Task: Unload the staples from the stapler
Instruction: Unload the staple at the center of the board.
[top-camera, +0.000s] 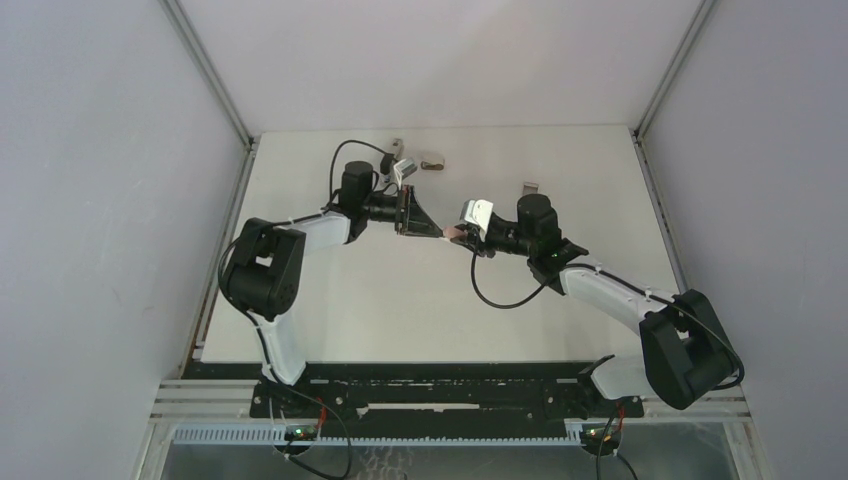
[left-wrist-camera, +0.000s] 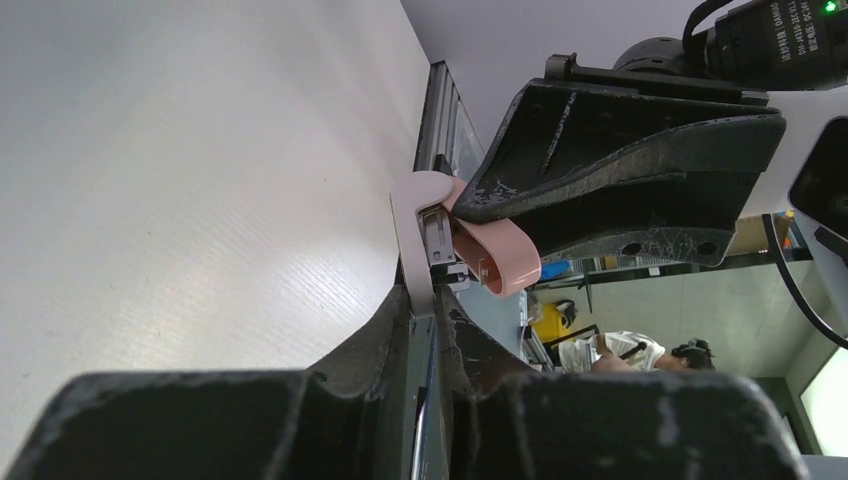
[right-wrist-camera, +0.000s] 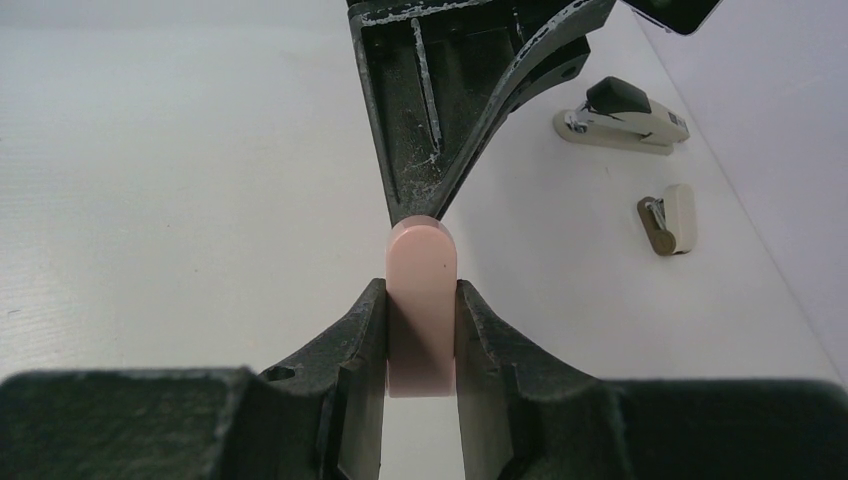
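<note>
A small pink-and-grey opened stapler (right-wrist-camera: 421, 262) hangs between both grippers above the table's middle (top-camera: 451, 232). My right gripper (right-wrist-camera: 421, 300) is shut on its pink arm (left-wrist-camera: 500, 258). My left gripper (left-wrist-camera: 432, 302) is shut on its light grey arm (left-wrist-camera: 410, 235), tip to tip with the right gripper (top-camera: 458, 234). The two arms are spread apart, and a silver metal part (left-wrist-camera: 437, 238) shows between them. A black-and-beige stapler shows in the right wrist view. No staples are visible.
A black-and-beige stapler and a smaller beige one (right-wrist-camera: 668, 218) lie on the white table towards the back. The top view shows small objects at the back (top-camera: 432, 165) and right (top-camera: 530, 187). Grey walls enclose the table on three sides.
</note>
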